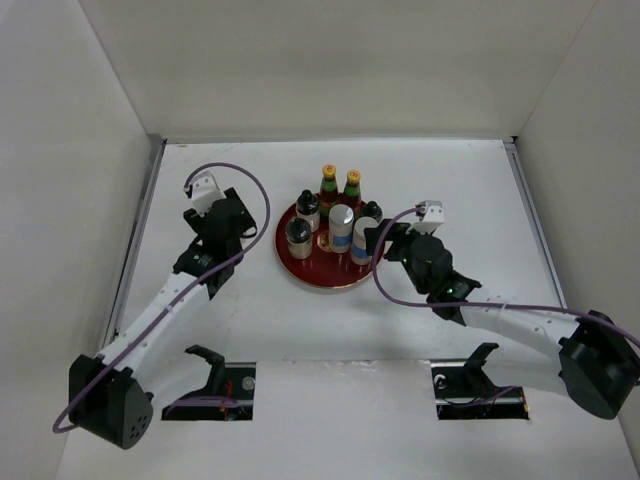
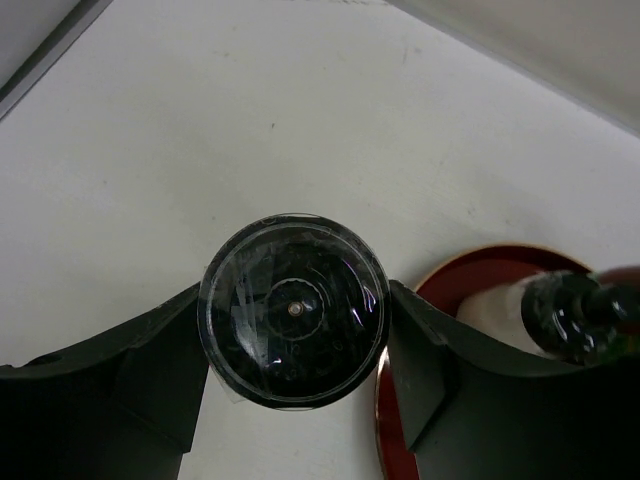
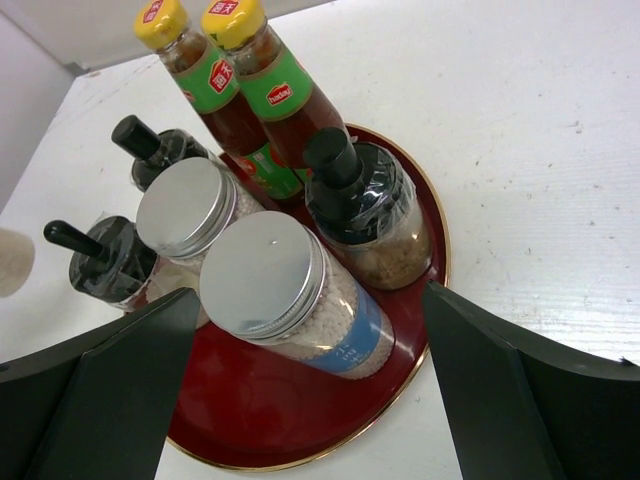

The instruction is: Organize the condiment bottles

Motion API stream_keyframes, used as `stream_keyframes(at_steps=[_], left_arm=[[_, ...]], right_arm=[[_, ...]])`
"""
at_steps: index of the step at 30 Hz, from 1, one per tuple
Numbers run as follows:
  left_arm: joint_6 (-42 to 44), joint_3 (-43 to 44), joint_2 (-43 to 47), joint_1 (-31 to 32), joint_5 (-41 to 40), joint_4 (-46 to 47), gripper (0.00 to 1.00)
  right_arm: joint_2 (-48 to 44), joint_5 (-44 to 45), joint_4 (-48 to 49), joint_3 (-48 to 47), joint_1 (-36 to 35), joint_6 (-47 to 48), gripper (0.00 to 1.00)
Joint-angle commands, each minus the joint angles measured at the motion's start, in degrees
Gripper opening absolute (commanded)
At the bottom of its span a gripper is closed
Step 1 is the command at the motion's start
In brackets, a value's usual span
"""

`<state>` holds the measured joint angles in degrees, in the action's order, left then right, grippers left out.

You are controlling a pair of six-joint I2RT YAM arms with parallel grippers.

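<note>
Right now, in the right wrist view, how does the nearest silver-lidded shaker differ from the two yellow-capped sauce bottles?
Shaker: wide silver lid; sauce bottles: small yellow caps on narrow necks. Shaker holds pale grains, blue band; sauce bottles hold dark liquid, green labels. Both stand upright on the red tray.

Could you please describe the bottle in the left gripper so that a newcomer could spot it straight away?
Find the round red tray on the white table. Beside its left rim, the left gripper clasps a jar with a glossy black round top. Unlike the other bottles, it is off the tray.
</note>
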<state>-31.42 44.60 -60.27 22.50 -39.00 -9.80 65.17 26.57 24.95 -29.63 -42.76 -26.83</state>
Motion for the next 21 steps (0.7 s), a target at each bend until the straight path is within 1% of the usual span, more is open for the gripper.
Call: stream_keyframes(at_steps=[1,3,7,10,14,17,21], left_arm=[[1.5,1.4,5.8,3.7,-0.7,-7.4,0.36],[0.7,0.7,8.7,6.8,-0.5,-10.3,0.36],[-2.1,-0.8,12.0,13.5,1.6,-11.3,0.36],[-4.3,-0.9,11.5,18.7,2.5,-9.7,0.36],[-4.0,-0.9,8.9,25.3,2.4,-4.5,0.36],[-3.3,1.1,5.1,26.6,4.5,-1.7,0.36],[-0.3,3.3,1.5,27.8,6.6,3.1,0.37]], right_arm=[[-1.7,1.9,2.8,-0.3,0.4,-0.2,1.00],[-2.1,2.8,3.0,-0.2,0.4,0.2,1.00],[-1.1,3.8,2.5,-0.5,0.9,0.3,1.00],[-0.7,4.1,2.4,-0.7,1.0,0.6,1.00],[-2.1,4.2,2.0,-0.3,1.4,0.4,1.00],[-2.3,4.5,2.0,0.0,2.4,0.1,1.00],[-2.9,4.6,1.9,0.2,2.6,0.4,1.00]])
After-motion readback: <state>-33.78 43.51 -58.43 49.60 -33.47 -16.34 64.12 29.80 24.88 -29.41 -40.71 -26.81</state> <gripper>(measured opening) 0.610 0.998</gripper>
